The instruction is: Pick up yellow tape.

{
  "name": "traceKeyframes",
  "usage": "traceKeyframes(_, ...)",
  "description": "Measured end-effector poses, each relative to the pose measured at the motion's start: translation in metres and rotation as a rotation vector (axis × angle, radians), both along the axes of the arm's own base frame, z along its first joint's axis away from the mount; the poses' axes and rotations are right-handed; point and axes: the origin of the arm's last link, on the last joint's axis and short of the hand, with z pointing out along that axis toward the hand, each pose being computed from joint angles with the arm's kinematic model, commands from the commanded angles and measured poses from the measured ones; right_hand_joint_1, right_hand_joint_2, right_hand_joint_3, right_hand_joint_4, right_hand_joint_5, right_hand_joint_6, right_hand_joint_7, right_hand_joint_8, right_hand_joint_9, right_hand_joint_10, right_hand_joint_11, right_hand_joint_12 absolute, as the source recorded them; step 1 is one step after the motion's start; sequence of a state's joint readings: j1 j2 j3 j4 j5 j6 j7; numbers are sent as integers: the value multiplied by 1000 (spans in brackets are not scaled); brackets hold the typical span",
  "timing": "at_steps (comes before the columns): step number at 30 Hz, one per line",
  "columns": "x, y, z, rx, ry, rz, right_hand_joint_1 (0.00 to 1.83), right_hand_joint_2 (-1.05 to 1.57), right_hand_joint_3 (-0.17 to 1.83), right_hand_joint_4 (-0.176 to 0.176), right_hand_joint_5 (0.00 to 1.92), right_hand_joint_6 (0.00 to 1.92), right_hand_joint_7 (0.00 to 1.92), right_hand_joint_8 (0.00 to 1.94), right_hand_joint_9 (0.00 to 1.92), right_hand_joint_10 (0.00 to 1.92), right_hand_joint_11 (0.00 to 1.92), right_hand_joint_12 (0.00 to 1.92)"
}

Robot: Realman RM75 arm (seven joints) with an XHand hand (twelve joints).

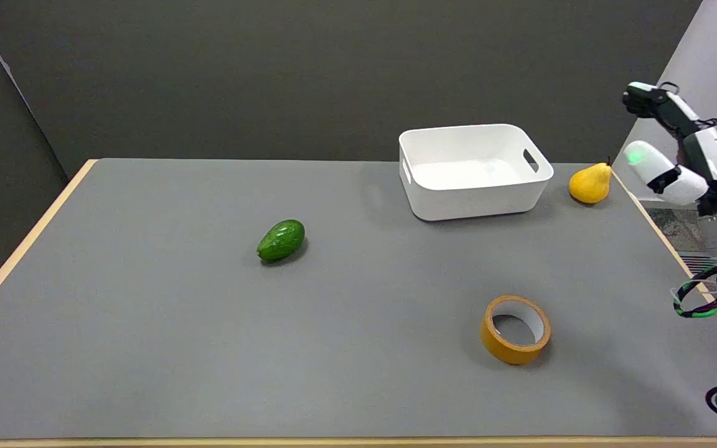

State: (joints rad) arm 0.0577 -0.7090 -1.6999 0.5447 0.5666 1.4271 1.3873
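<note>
The yellow tape (516, 329), a roll with a pale inner core, lies flat on the grey table (147, 323) toward the lower right. My right hand (670, 140) hangs in the air at the far right edge of the view, well above and to the right of the roll, past the table's right edge. Its fingers are spread apart and nothing is in them. Nothing touches the tape.
A white bin (473, 169) with handle slots stands at the back of the table. A yellow pear (590, 183) sits to its right near the table edge. A green avocado (281, 239) lies left of centre. The wooden table rim runs along the right side.
</note>
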Motion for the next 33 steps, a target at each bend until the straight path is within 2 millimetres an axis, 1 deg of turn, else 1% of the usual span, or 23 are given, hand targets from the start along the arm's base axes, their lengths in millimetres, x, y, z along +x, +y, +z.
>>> traceKeyframes(4,2,2,-16,79,41,-20,337,552,916,-31,207,475,271,469,116,753,-1,1064)
traceKeyframes(6,1,3,-24,107,62,-39,332,538,904,-25,197,466,240,440,73,717,-1,1027)
traceKeyframes(8,-2,4,-34,133,93,-67,335,562,779,-18,198,382,221,321,27,681,-1,960)
traceKeyframes(9,-3,5,-38,141,105,-78,329,555,770,-17,179,359,195,301,14,641,-1,936)
traceKeyframes(14,-19,14,-64,191,197,-173,317,537,763,-15,125,311,128,268,-1,505,-1,882)
traceKeyframes(17,-29,22,-79,209,252,-223,292,469,873,-13,78,386,71,314,0,429,-1,853)
traceKeyframes(18,-33,25,-83,212,271,-239,292,466,875,-14,73,383,64,293,-1,391,-1,830)
traceKeyframes(19,-37,29,-88,214,291,-254,310,464,883,-15,67,388,56,279,-1,357,-1,804)
traceKeyframes(21,-44,36,-95,215,331,-282,405,457,916,-14,58,421,34,278,-1,311,-1,750)
traceKeyframes(26,-59,54,-109,203,421,-337,402,455,915,-14,53,416,34,262,-1,292,-1,732)
traceKeyframes(33,-71,74,-120,185,507,-387,394,451,914,-12,59,426,31,277,-1,294,-1,741)
